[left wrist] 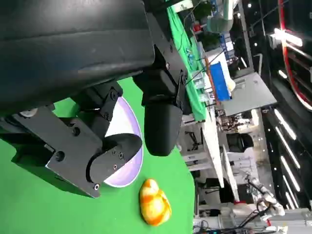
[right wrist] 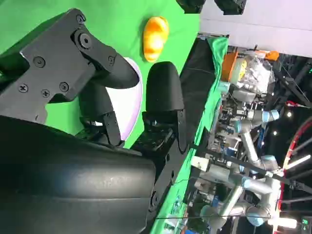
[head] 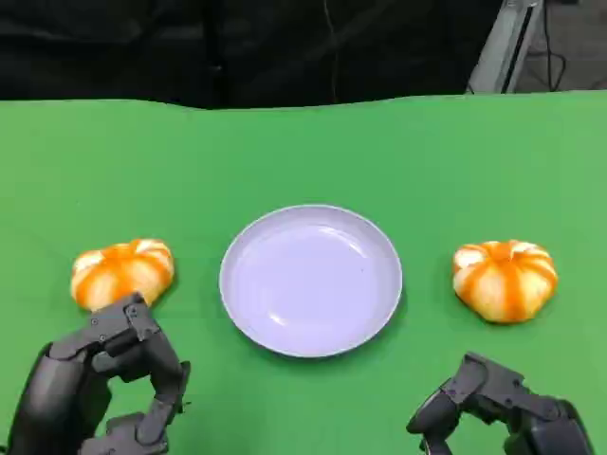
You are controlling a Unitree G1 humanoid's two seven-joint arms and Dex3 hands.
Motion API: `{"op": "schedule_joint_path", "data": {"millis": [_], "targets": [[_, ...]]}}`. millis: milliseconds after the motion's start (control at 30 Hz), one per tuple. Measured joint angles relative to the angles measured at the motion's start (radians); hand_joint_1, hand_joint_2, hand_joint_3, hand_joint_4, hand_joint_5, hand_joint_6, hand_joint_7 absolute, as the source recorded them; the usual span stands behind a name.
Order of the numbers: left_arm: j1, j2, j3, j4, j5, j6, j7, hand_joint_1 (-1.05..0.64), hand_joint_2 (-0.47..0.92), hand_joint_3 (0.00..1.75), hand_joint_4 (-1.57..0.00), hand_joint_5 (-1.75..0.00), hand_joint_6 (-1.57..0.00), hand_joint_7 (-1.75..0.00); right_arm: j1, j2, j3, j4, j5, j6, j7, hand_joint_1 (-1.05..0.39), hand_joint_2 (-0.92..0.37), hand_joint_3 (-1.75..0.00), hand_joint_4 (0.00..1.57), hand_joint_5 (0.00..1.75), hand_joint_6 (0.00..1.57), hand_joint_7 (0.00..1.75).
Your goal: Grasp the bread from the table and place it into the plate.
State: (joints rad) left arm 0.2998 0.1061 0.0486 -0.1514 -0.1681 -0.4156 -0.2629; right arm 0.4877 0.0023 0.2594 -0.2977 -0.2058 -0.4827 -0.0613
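Two bread rolls flank the plate [head: 311, 281]: left bread [head: 121, 273] just beyond the left hand [head: 100, 389], right bread [head: 504, 279] ahead of the right hand [head: 498, 417]. Both hands empty, fingers nearly closed.

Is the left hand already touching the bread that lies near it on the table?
No. In the head view the left hand overlaps the near edge of the left bread, but the left wrist view shows a gap between them; it is hovering higher up.
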Motion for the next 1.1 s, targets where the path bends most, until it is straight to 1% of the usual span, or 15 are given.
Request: {"op": "schedule_joint_path", "data": {"millis": [367,467,533,567,633,700,767,800,833,867,900,967,1000,1033,1100], "targets": [[-0.001,0.0,0.001,0.002,0.0,-0.002,0.0,-0.03,0.49,1.1,-0.85,-1.75,-0.71,-1.71,0.0,0.0,0.0,0.0,0.0,0.0,0.0,-0.11,-0.36,-1.28,0.69,1.6,0.77,1.32],[-0.002,0.0,0.001,0.003,-0.002,-0.002,0.0,-0.04,0.5,1.1,-0.83,-1.75,-0.69,-1.7,0.0,0.0,0.0,0.0,0.0,0.0,0.0,-0.1,-0.36,-1.28,0.69,1.6,0.76,1.32],[-0.003,0.001,0.002,0.004,-0.003,-0.002,0.0,-0.01,0.58,1.04,-0.73,-1.71,-0.66,-1.57,0.0,0.0,0.0,0.0,0.0,0.0,0.0,-0.11,-0.36,-1.28,0.69,1.6,0.76,1.32],[-0.004,0.001,0.003,0.004,-0.004,-0.002,0.0,0.0,0.59,1.02,-0.72,-1.7,-0.66,-1.54,0.0,0.0,0.0,0.0,0.0,0.0,0.0,-0.11,-0.36,-1.28,0.69,1.6,0.76,1.32],[-0.004,0.001,0.007,0.004,-0.014,0.005,0.0,0.0,0.69,0.84,-0.66,-1.47,-0.68,-1.23,0.0,0.0,0.0,0.0,0.0,0.0,0.0,-0.11,-0.35,-1.29,0.69,1.59,0.77,1.32],[-0.009,0.001,0.015,0.004,-0.031,0.008,0.0,-0.03,0.67,0.79,-0.6,-1.36,-0.65,-1.07,0.0,0.001,0.0,0.0,0.0,0.0,0.0,-0.1,-0.35,-1.29,0.69,1.59,0.77,1.32],[-0.033,0.011,0.024,0.032,-0.019,-0.007,-0.001,-0.08,0.62,0.81,-0.52,-1.24,-0.59,-0.92,0.0,0.002,0.001,0.0,0.0,0.0,-0.001,-0.1,-0.35,-1.3,0.7,1.6,0.77,1.32],[-0.048,0.024,0.029,0.05,0.001,-0.013,-0.001,-0.1,0.61,0.83,-0.5,-1.19,-0.57,-0.87,-0.001,0.003,0.002,0.0,0.0,0.0,-0.001,-0.1,-0.34,-1.31,0.7,1.6,0.77,1.32],[-0.062,0.041,0.036,0.067,0.023,-0.019,0.0,-0.11,0.59,0.82,-0.43,-1.07,-0.52,-0.77,-0.002,0.003,0.003,0.0,0.0,0.0,-0.001,-0.11,-0.34,-1.32,0.7,1.6,0.77,1.32],[-0.073,0.061,0.04,0.072,0.052,-0.018,0.0,-0.13,0.59,0.79,-0.4,-1.01,-0.49,-0.7,-0.002,0.004,0.004,0.0,0.0,0.0,-0.001,-0.11,-0.34,-1.32,0.7,1.6,0.77,1.32],[-0.082,0.083,0.042,0.07,0.078,-0.012,0.0,-0.16,0.63,0.67,-0.35,-0.96,-0.47,-0.61,-0.002,0.005,0.005,0.0,-0.001,0.0,-0.001,-0.11,-0.34,-1.32,0.7,1.6,0.77,1.33],[-0.103,0.126,0.043,0.062,0.144,0.003,0.0,-0.28,0.81,0.28,-0.26,-0.83,-0.46,-0.32,-0.004,0.006,0.005,0.0,-0.005,0.001,-0.002,-0.11,-0.34,-1.32,0.69,1.6,0.76,1.33],[-0.114,0.151,0.044,0.056,0.184,0.016,0.0,-0.32,0.86,0.17,-0.24,-0.76,-0.44,-0.22,-0.004,0.006,0.005,0.0,-0.006,0.001,-0.002,-0.1,-0.34,-1.32,0.69,1.6,0.76,1.33],[-0.124,0.176,0.045,0.047,0.229,0.029,0.002,-0.36,0.9,0.1,-0.21,-0.71,-0.41,-0.15,-0.005,0.006,0.005,0.0,-0.007,0.001,-0.002,-0.1,-0.34,-1.32,0.69,1.6,0.76,1.33],[-0.138,0.225,0.045,0.018,0.351,0.063,0.013,-0.41,0.91,0.06,-0.18,-0.66,-0.38,-0.09,-0.005,0.006,0.006,0.0,-0.01,0.001,-0.002,-0.1,-0.35,-1.31,0.69,1.6,0.76,1.33]]}}
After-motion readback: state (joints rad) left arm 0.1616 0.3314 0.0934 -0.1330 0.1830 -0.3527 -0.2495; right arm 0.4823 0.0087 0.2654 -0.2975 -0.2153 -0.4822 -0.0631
